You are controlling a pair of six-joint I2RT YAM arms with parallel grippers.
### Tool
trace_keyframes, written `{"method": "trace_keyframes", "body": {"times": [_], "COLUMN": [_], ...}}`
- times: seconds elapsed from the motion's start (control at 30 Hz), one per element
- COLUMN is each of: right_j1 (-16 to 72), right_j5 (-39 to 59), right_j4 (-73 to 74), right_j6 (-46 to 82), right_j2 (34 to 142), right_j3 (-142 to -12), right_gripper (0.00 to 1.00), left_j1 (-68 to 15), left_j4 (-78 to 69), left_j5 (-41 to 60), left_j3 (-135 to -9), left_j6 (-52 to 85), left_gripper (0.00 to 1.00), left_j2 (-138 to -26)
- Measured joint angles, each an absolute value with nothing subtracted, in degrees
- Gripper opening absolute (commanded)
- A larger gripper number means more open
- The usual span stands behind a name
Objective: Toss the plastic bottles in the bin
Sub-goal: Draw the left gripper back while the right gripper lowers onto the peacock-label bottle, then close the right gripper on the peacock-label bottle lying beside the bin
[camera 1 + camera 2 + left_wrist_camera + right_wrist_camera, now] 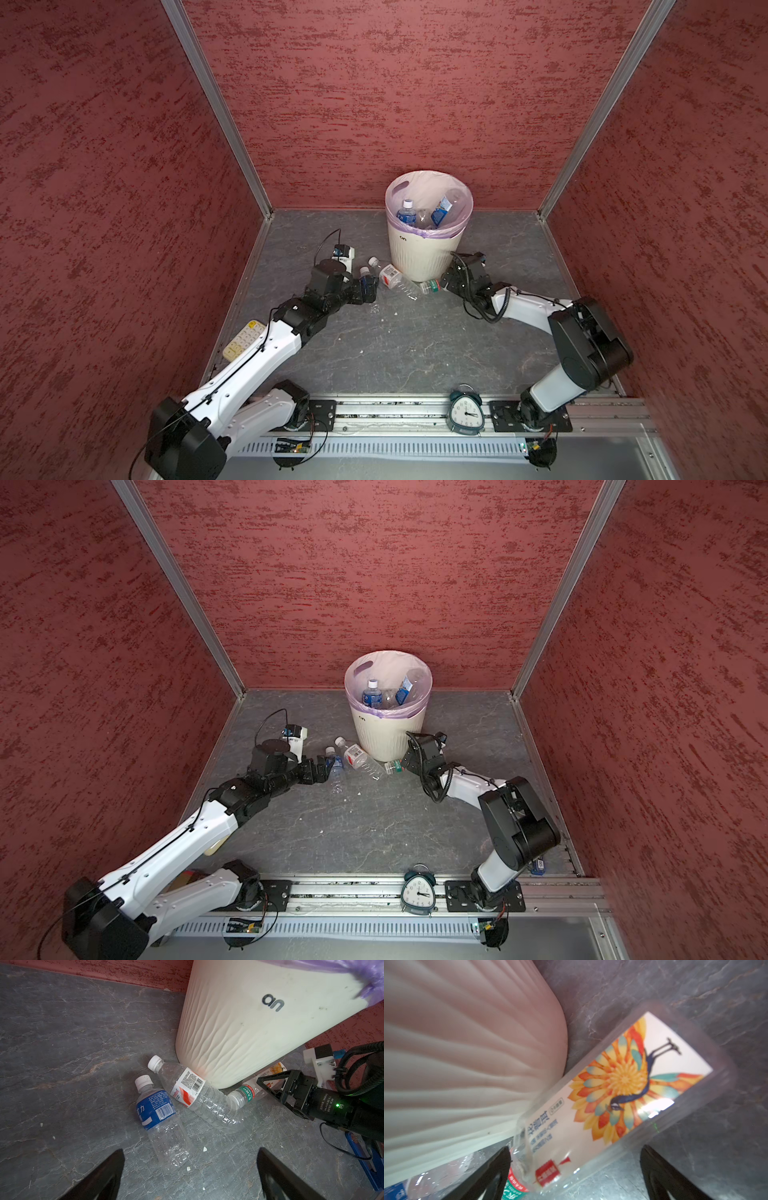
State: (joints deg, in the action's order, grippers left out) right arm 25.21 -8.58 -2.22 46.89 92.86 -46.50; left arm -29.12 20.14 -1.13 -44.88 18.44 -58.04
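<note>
The cream bin [419,253] [384,737] stands at the back with plastic bottles [405,214] inside its lilac liner. Three more lie on the floor at its foot: a blue-label one [158,1113] [334,766], a red-white one [187,1091] [392,276], and a white-orange one [623,1084] [430,286]. My left gripper [190,1159] [368,291] is open, and the blue-label bottle lies beyond and well below its fingertips. My right gripper [575,1155] [446,282] is open around the white-orange bottle's neck end, beside the bin wall.
A teal alarm clock [465,411] stands on the front rail. A cream keypad [243,340] lies at the left edge, partly under my left arm. Red walls enclose three sides. Bare grey floor [415,345] spreads between the arms.
</note>
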Motion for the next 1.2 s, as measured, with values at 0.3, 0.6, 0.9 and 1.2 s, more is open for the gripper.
{"method": "trace_keyframes", "body": {"times": [0.3,0.6,0.9,1.2], "right_j1": [25.0,22.2,21.4,21.4], "right_j5": [-10.9,-12.7,-11.7,-8.4], "right_j4": [-3.8,-8.8,-9.5,-5.7], "right_j6": [44.9,42.3,41.1,41.8], "right_j2": [90.2,85.3,80.8,88.3], "right_j3": [-44.7,-42.4,-42.2,-45.1], "right_gripper": [0.99,0.99,0.99,0.98], "left_j1": [-28.9,-28.9,-28.9,-28.9], "left_j4": [20.1,19.4,18.9,18.6], "left_j5": [-0.9,0.2,1.1,1.4], "left_j3": [-44.8,-44.0,-43.7,-43.2], "left_j6": [18.7,19.9,20.6,20.8], "left_gripper": [0.99,0.99,0.99,0.99], "left_j2": [-58.1,-59.0,-59.0,-59.2]}}
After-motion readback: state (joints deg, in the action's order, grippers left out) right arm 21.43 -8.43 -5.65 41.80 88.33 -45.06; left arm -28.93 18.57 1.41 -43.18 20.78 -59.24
